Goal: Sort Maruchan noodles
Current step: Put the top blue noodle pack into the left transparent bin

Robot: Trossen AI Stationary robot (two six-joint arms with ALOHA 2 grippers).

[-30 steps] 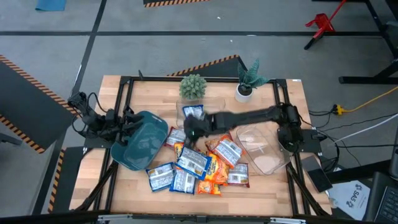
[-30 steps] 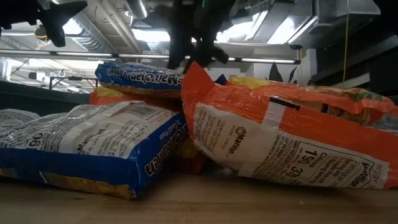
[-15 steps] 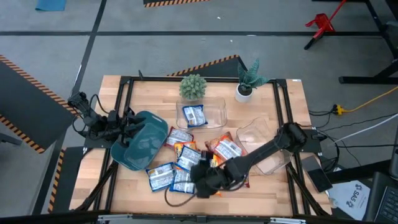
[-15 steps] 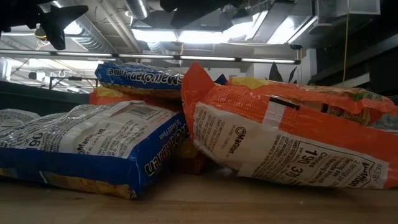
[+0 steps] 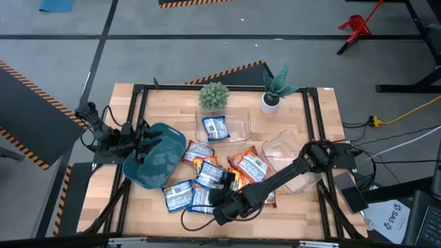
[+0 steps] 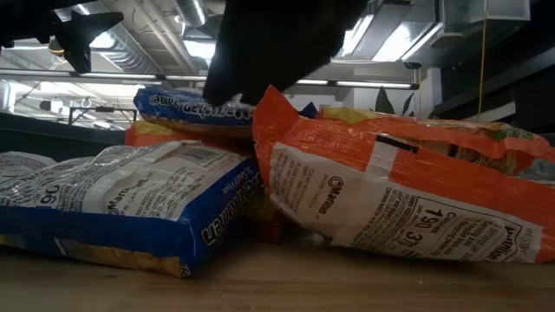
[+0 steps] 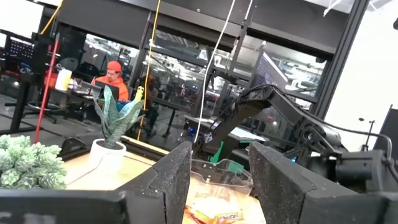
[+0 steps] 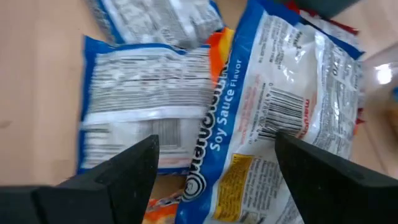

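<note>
The Maruchan noodles (image 5: pixel 220 180) lie in a loose heap of blue-and-white, orange and red packets on the near middle of the wooden table. One blue packet (image 5: pixel 214 127) lies flat in the far clear tub (image 5: pixel 241 114). My right gripper (image 5: pixel 220 211) hangs open over the near end of the heap and slants down. In the right wrist view, its fingers (image 8: pixel 124 171) stand either side of a blue soy sauce packet (image 8: pixel 261 106) without touching it. In the low view it shows dark (image 6: pixel 277 43) above the packets (image 6: pixel 130 199). My left gripper (image 7: pixel 221 186) waits open by the table's left edge.
A dark teal bin (image 5: pixel 155 162) stands at the left, beside my left arm. A second clear tub (image 5: pixel 293 155) stands at the right, under my right arm. Two potted plants (image 5: pixel 213 96) (image 5: pixel 274 88) stand along the far edge. Bare wood shows at the near left.
My right gripper has swung from beside the far clear tub toward the table's near edge and come down over the near end of the packet heap, rolling as it went. The packets have stayed where they were.
</note>
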